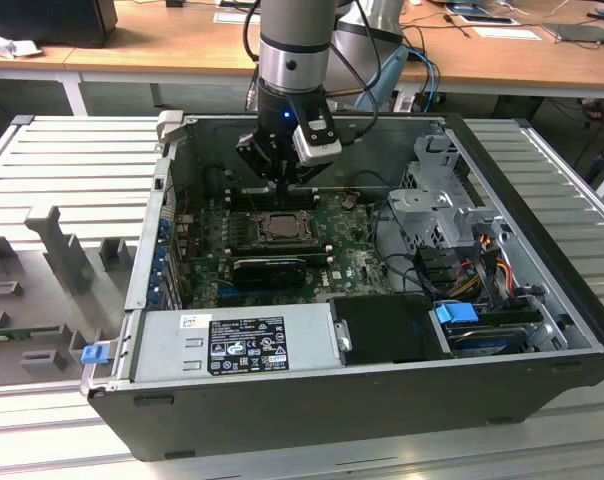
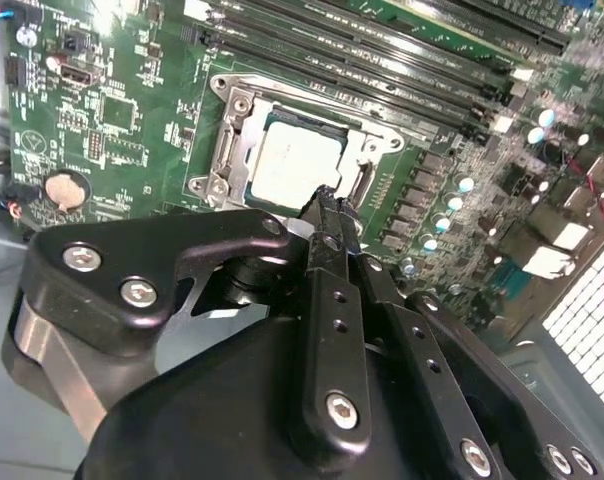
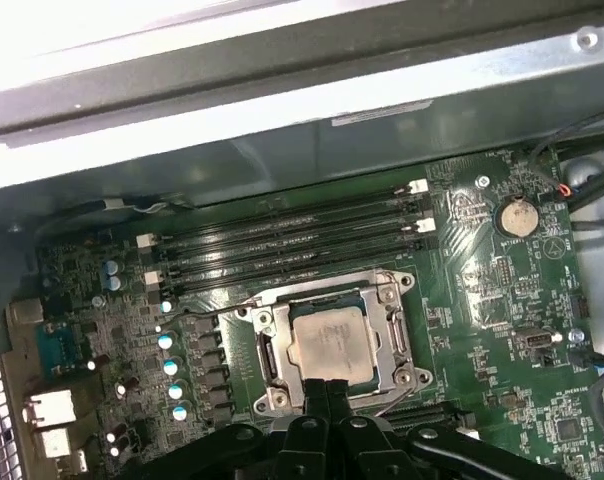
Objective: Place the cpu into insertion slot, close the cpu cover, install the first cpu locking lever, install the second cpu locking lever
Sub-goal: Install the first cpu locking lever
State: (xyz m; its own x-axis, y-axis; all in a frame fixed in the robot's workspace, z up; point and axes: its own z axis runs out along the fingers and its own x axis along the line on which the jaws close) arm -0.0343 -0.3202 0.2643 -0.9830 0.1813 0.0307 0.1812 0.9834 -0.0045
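Observation:
The cpu [image 2: 290,160] [image 3: 330,343], a pale tan-silver square, lies flat in the insertion slot [image 1: 279,226] on the green motherboard. The cpu cover [image 2: 370,143] [image 3: 390,322], a silvery metal frame, lies down around the chip's edges. My gripper [image 2: 327,197] [image 3: 328,386] [image 1: 282,182] hangs just above the socket. Its two black fingers are pressed together, and their tips are at the socket's edge beside the chip. Nothing shows between the fingers. A thin wire lever [image 3: 387,403] runs by the socket's corner near the fingertips.
Long black memory slots [image 3: 282,250] [image 2: 382,60] run alongside the socket. The open computer case [image 1: 132,290] walls the board in, with a power supply [image 1: 232,345] at the front. A drive cage [image 1: 437,210] with cables stands at the exterior view's right. A black card [image 1: 270,268] sits just in front of the socket.

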